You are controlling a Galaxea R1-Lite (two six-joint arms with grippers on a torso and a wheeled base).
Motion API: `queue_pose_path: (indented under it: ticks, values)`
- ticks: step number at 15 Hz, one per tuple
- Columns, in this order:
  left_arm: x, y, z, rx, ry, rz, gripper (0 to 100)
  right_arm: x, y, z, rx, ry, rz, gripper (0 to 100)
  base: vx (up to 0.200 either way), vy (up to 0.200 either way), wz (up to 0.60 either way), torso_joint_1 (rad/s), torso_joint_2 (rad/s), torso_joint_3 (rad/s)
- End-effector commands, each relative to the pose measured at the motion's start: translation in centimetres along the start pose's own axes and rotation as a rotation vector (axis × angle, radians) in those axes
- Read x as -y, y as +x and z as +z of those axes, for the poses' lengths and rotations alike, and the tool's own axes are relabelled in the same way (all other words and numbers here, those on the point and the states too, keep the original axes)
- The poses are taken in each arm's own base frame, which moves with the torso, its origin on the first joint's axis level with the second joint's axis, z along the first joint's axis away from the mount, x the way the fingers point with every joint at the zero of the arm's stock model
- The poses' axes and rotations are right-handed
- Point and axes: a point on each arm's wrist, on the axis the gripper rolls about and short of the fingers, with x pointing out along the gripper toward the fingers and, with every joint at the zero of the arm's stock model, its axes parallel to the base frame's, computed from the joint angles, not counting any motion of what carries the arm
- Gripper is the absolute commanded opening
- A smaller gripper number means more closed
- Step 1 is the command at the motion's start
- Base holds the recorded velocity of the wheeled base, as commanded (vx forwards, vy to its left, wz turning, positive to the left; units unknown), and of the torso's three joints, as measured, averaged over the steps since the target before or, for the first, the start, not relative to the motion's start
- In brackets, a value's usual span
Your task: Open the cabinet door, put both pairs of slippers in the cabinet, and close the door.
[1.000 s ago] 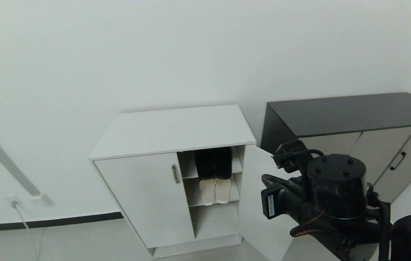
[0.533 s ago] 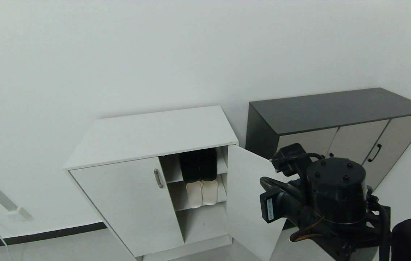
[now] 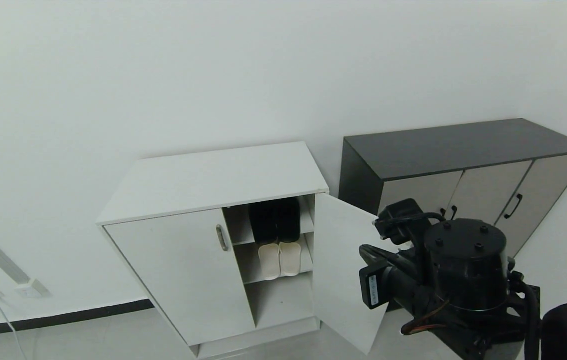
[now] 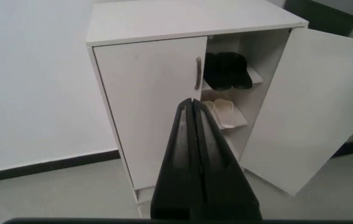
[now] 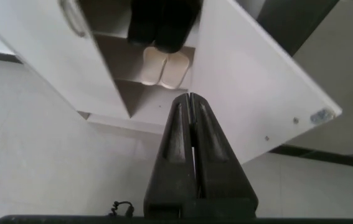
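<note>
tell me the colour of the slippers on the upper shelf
The upper slippers are black, clearest in the left wrist view.

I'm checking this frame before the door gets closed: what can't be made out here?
Head view: the cabinet's left half, behind the closed left door.
Head view: the open right door's handle; its outer face is turned away.
Left wrist view: the bottom compartment, partly covered by the left gripper.
Head view: the black slippers' detail, lost in shadow.

Dark sideboard (image 3: 463, 145) against white wall (image 3: 213, 75)
</note>
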Motion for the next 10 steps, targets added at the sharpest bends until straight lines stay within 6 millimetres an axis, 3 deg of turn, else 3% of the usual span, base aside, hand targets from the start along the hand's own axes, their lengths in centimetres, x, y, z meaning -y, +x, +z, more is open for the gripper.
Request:
queue_pose_path:
  ticks: [1,5,10]
  values:
    - [0.0,0.0,0.0,-0.001,0.000,0.000,0,0.2,0.2,-0.1,-0.004,-0.017,-0.007,0,0.000,0.000,0.00,0.000,0.00,0.000]
    - [0.0,0.0,0.0,-0.001,0.000,0.000,0,2.6,2.2,1.0,0.046,-0.023,-0.014,0,0.000,0.000,0.00,0.000,0.00,0.000]
    - [0.0,0.0,0.0,-0.001,0.000,0.000,0,7.2,9.3,2.0,0.058,0.021,-0.155,0,0.000,0.000,0.00,0.000,0.00,0.000]
